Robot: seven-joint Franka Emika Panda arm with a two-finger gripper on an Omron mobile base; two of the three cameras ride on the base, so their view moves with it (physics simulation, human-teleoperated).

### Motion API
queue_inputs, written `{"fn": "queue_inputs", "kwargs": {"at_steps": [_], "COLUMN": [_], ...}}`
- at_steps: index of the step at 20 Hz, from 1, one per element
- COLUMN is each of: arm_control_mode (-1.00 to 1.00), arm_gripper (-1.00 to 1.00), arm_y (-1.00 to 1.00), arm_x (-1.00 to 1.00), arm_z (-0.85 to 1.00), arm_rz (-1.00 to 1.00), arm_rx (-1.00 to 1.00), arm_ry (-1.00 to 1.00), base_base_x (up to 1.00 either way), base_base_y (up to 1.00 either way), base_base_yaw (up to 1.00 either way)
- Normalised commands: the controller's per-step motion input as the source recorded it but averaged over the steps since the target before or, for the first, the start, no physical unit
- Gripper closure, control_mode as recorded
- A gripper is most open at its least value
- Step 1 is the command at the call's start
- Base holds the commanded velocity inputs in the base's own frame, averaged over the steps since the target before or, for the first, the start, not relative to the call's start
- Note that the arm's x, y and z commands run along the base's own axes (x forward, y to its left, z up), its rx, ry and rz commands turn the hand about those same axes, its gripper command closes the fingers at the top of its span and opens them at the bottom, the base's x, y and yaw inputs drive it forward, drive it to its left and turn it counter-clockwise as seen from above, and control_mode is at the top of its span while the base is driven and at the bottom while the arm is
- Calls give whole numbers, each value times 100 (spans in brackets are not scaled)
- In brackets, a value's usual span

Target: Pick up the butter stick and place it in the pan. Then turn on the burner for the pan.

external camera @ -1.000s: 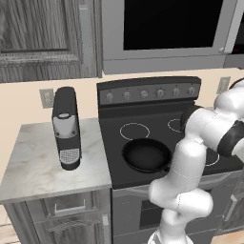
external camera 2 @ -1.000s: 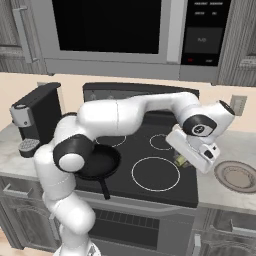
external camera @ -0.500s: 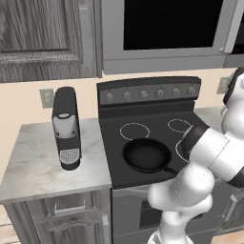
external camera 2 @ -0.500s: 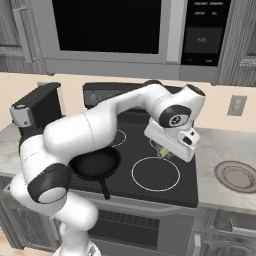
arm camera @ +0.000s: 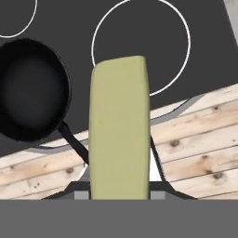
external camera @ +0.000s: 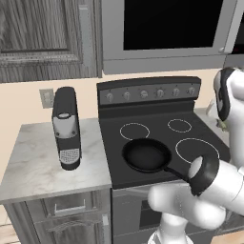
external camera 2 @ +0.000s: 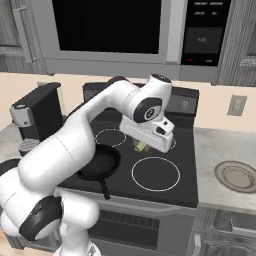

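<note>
1 butter stick [arm camera: 119, 130] sits clamped lengthwise in the closed pincer [external camera 2: 141, 146], held in the air above the black stovetop [external camera 2: 186, 187]. Seen from the hand, the pan [arm camera: 31, 90] lies empty just to the left of the pincer, handle toward the stove's front edge, with 1 burner ring [arm camera: 141, 45] beyond the stick's tip.

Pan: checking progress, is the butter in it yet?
No. The pan is empty; the end effector holds the butter stick above the stove.
</note>
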Motion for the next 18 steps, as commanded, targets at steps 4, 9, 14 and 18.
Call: {"fn": "queue_inputs", "kwargs": {"at_steps": [4, 9, 14, 18], "arm_control_mode": [-100, -100, -100, -100], "arm_gripper": [100, 100, 100, 100], "arm_y": [64, 63, 71, 66], "arm_x": [-6, -1, 0, 0], "arm_z": [15, 5, 0, 0], "arm_rz": [9, 9, 5, 3], "arm_rx": [-5, -4, -4, -4], "arm_ry": [0, 0, 6, 7], "base_base_x": [0, 0, 0, 0], "base_base_y": [0, 0, 0, 0], "base_base_yaw": [0, 0, 0, 0]}}
